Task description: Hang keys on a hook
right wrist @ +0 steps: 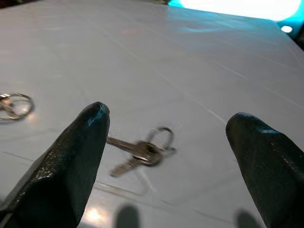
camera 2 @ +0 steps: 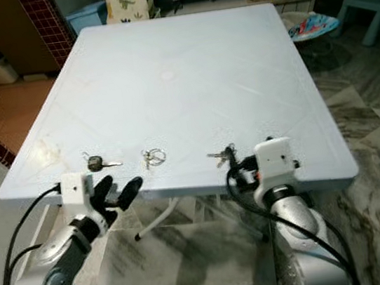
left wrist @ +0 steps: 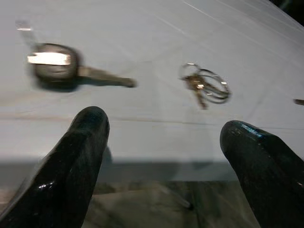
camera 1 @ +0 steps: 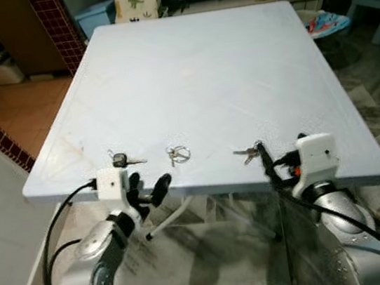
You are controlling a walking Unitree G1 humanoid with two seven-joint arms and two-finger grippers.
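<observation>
While both arms are reaching toward the near edge of the white table (camera 1: 193, 64), three sets of keys are lying in a row along that edge: a black-headed key (camera 1: 123, 160) toward the robot's left, a small ring of keys (camera 1: 177, 154) in the middle, and a bunch of keys on a loop (camera 1: 249, 152) toward the right. The right gripper (right wrist: 166, 142) is hovering just short of that bunch with its fingers (right wrist: 71, 161) spread wide, the keys sitting between them in the right wrist view but not yet touched. The left gripper (camera 1: 148, 189) is hanging just off the table edge, below the gap between the black-headed key and the ring, its fingers (left wrist: 71, 161) also standing wide apart and holding nothing. No hook is appearing in these pictures. Judging by their look, the keys are light, hard metal, lying flat and thin on a smooth top, so they are likely to skate away or pivot when pushed. The loose blades are probably swinging once lifted; pinching the loop or the clustered heads seems the surest hold, leaving the ring open for the hook.
</observation>
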